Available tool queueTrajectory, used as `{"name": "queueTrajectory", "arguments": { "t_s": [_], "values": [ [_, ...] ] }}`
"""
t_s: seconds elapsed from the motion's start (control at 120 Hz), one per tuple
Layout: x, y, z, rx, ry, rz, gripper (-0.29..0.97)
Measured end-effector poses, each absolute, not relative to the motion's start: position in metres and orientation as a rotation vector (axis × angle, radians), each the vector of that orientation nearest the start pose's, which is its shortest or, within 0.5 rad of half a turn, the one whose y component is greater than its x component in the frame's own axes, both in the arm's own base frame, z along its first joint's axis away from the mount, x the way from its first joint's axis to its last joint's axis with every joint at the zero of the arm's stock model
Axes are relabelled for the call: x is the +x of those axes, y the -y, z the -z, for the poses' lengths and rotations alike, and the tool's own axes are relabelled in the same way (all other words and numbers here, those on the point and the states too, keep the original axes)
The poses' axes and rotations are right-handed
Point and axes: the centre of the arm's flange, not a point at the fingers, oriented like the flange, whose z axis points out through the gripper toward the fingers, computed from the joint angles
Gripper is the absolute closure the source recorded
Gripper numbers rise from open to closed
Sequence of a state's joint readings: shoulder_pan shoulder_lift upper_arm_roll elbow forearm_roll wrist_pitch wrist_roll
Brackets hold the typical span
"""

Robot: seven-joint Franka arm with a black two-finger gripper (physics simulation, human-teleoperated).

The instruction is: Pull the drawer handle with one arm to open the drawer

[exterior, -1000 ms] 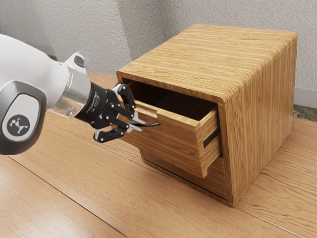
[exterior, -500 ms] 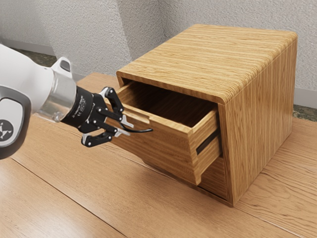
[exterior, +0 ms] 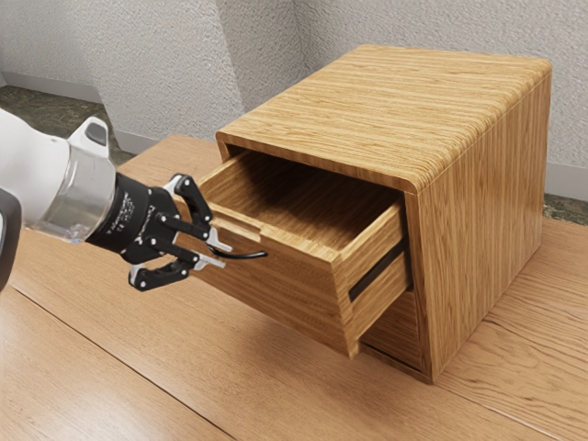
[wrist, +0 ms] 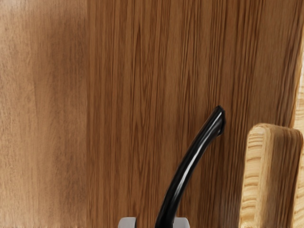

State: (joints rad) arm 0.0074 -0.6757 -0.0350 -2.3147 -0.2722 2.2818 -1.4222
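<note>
Exterior view: arm in from the exterior view's left, gripper level at the front of the drawer. Fingers pinching the thin black drawer handle from above and below. Drawer pulled well out of the wooden cabinet, interior exposed, dark side rail visible along its flank. Cabinet standing on the wooden table, near a grey textured wall.

Wrist view: curved drawer handle rising from between two grey pads at the hand, against the drawer front panel. Pale wooden edge just beside the handle; which part, cannot tell.
</note>
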Motion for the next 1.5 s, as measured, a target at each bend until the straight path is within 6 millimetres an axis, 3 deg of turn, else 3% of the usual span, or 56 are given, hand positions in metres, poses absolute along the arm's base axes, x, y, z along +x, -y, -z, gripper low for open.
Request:
{"name": "queueTrajectory", "arguments": {
  "t_s": [1.15,1.242,1.408,1.5],
  "values": [
    [0.325,0.019,-0.655,1.791,-1.728,-0.436,0.68],
    [0.313,0.018,-0.664,1.777,-1.716,-0.456,0.65],
    [0.286,0.011,-0.689,1.758,-1.697,-0.515,0.31],
    [0.286,0.009,-0.735,1.760,-1.661,-0.630,0.20]
  ]
}}
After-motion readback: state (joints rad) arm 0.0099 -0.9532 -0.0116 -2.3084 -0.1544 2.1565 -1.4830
